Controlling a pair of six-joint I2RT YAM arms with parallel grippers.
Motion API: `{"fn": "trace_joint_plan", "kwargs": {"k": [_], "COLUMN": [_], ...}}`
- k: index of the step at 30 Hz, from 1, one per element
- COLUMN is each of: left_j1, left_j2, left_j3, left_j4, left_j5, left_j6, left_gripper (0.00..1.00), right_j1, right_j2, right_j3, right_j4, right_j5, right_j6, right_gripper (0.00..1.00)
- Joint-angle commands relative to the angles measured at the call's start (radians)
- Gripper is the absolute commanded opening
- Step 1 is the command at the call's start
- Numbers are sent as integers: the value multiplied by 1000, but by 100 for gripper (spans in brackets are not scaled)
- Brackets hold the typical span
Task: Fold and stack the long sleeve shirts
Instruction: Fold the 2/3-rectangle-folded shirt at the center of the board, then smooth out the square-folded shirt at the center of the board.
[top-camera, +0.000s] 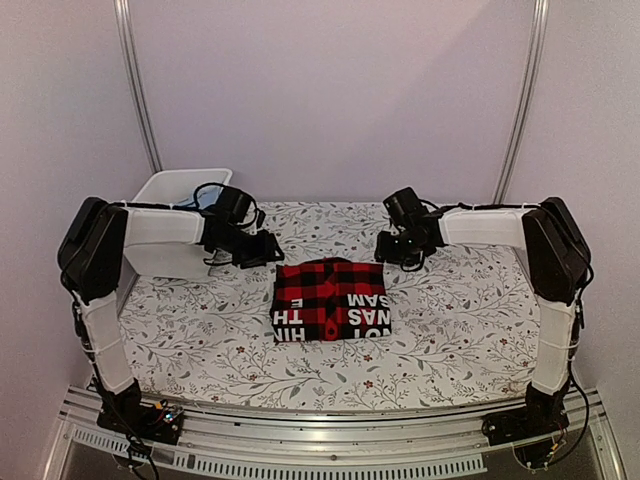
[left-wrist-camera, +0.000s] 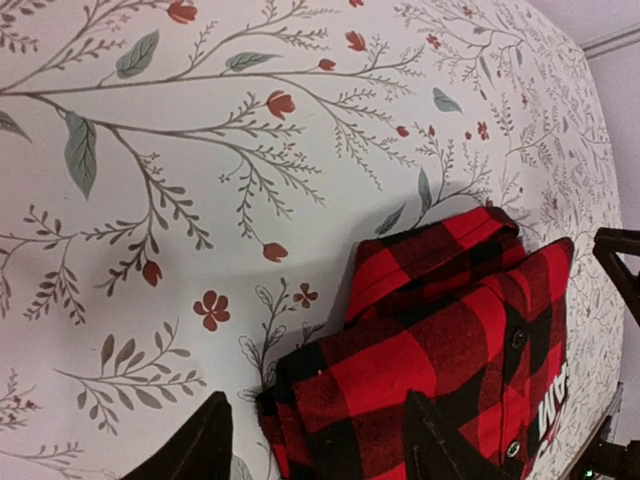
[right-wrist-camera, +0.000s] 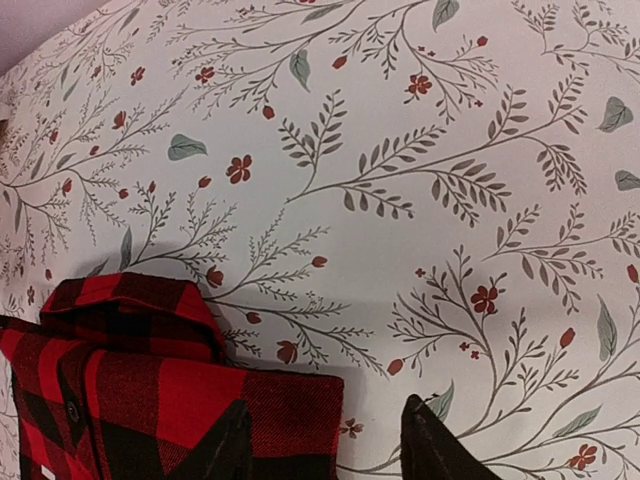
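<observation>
red-and-black checked shirt (top-camera: 332, 300) lies folded mid-surface (top-camera: 460, 320), long axis left-right, its far corners just near of both spread, empty jaws, neither arm clearly nearer.

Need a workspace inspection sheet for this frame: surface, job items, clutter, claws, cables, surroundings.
Surface: floral-print table cover, lying flat.
Job's things: red-and-black check shirt folded mid-table, white lettering showing; no other shirt seen.
Clutter: white bin at the far left corner; blue cloth visible inside.
Grippers: left claw open at the shirt's far left corner; right claw open at its far right corner; neither grips cloth.
Cables: black cables looped at the left arm's wrist, more at both bases.
Surroundings: pale walls, two metal poles; nothing else seen.
</observation>
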Motion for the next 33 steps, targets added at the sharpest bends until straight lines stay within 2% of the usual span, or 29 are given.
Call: {"fn": "trace_joint_plan", "kwargs": {"k": [1, 4, 10, 12, 14, 22, 30, 33], "left_j1": [-15, -85, -204, -225, -233, -232, -187, -169], "left_j2": [-146, -249, -349, -355, -346, -230, -134, -128], "left_j3": [-28, -111, -277, -315, -345, -379, -391, -390], "left_j4": [-74, -83, -26, 4, 34, 88, 82, 69], "left_j5": [-34, -30, 36, 55, 75, 67, 38, 31], "left_j6": [35, 18, -70, -92, -106, -90, -66, -52], "left_gripper": [61, 56, 21, 13, 8, 1, 0, 0], "right_j1": [37, 97, 194, 205, 208, 196, 142, 136], "right_j2": [-76, -106, -75, -31, 16, 234, 363, 386], "right_j3": [30, 29, 65, 101, 141, 327, 424, 461], "right_j4": [-75, -91, -55, -50, -48, -64, -58, -70], "right_j5": [32, 40, -11, -36, -48, -54, -85, -100], "right_j6": [-31, -32, -30, -34, -36, -70, -90, -109], "right_gripper": [55, 56, 57, 57, 55, 47, 46, 49]}}
